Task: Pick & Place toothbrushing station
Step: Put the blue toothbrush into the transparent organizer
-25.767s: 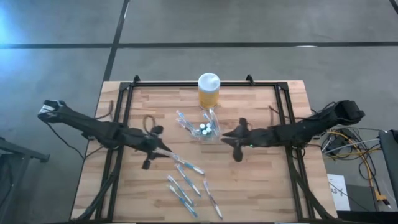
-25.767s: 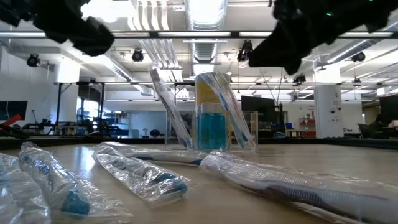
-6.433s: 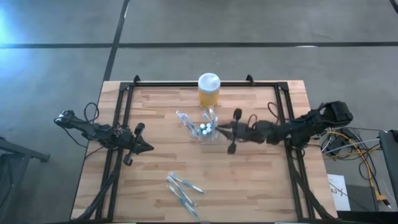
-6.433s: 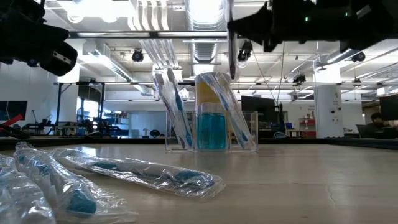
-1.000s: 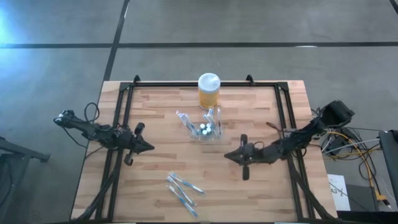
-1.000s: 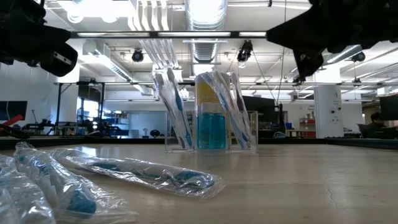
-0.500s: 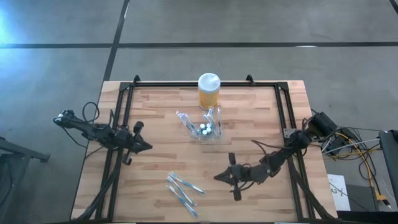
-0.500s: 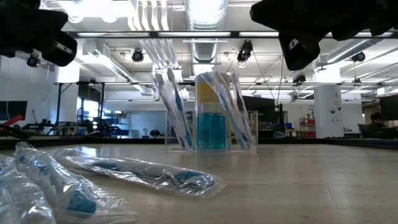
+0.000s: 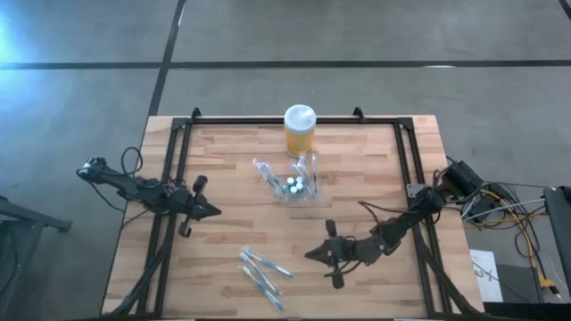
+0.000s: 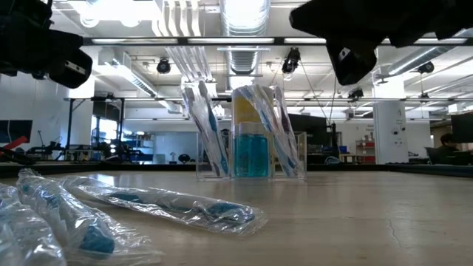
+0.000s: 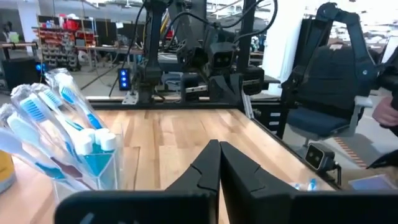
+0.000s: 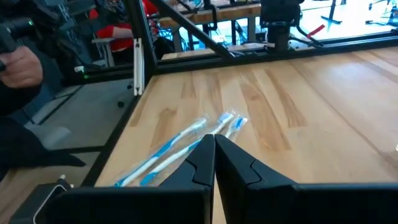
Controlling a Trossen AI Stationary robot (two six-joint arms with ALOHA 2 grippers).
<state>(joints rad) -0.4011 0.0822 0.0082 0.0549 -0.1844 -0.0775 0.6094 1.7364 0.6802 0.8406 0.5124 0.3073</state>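
Observation:
The toothbrushing station is a clear holder standing upright mid-table with several toothbrushes leaning in it; it also shows in the low view and the left wrist view. My left gripper is shut at the table's left side and points toward the station from well short of it. My right gripper is shut above the table's near half, pointing at the wrapped toothbrushes lying flat on the wood. Its shut fingertips hold nothing.
A yellow jar with a white lid stands behind the station at the far edge. A black frame runs along the table's left, right and far sides. A person's hand shows beyond the table's near edge.
My right gripper has swung from beside the station toward the table's near edge and somewhat left, toward the wrapped toothbrushes, staying shut. Most of that move came in the first half second. The station and the brushes have not moved.

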